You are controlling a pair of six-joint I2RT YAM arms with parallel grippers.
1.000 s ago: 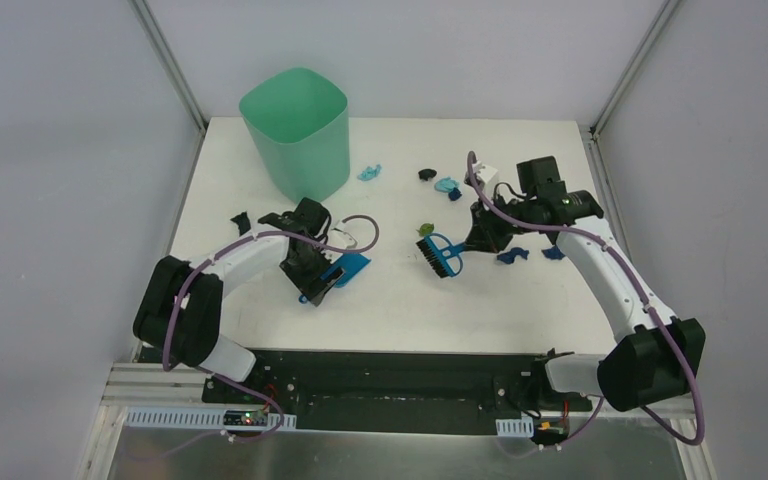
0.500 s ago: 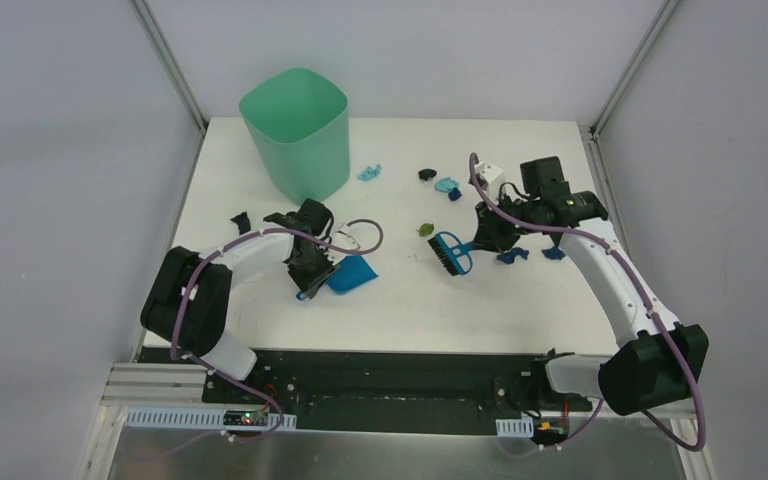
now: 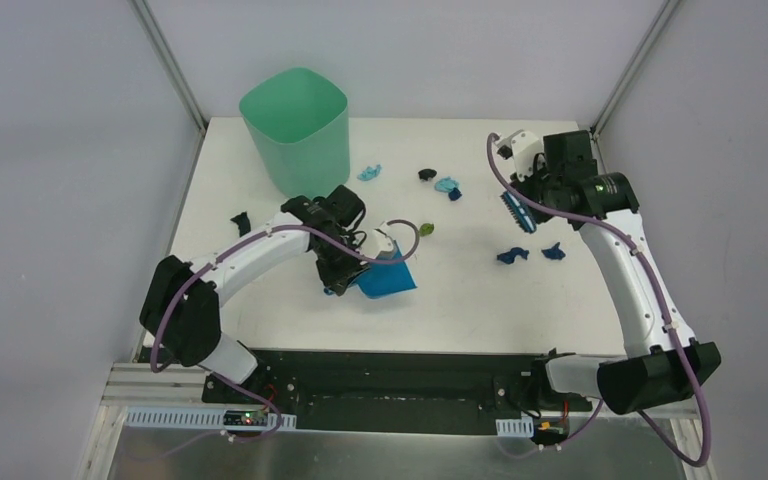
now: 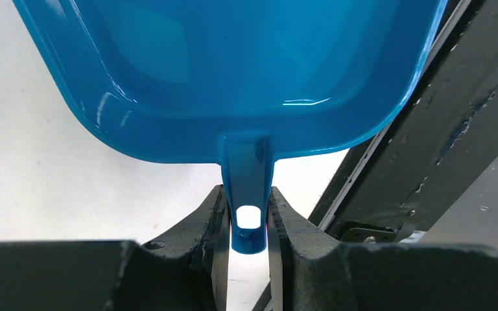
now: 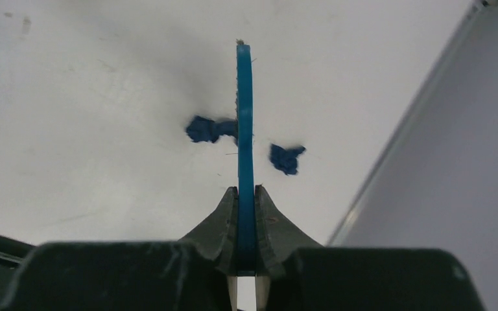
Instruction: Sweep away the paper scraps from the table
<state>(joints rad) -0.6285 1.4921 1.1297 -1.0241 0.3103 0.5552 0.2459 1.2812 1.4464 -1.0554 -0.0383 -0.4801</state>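
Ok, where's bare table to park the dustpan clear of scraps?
Bare: the near strip of the table between the dustpan and the right arm; also the far edge right of the bin. Crowded: the middle band, paper scraps from bin to brush.

Walls (image 3: 430,50): plain pale grey panels, behind and to either side of the left pincer (image 4: 249,223) and right pincer (image 5: 246,214).
Corner posts (image 3: 170,65): two silver bars, behind the pincers.
Table (image 3: 460,300): white top, black near edge, under both pincers.
Light: even, soft shadows.

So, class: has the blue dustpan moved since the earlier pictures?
Yes. The dustpan has shifted right in the top view, farther from the mint-green bin.
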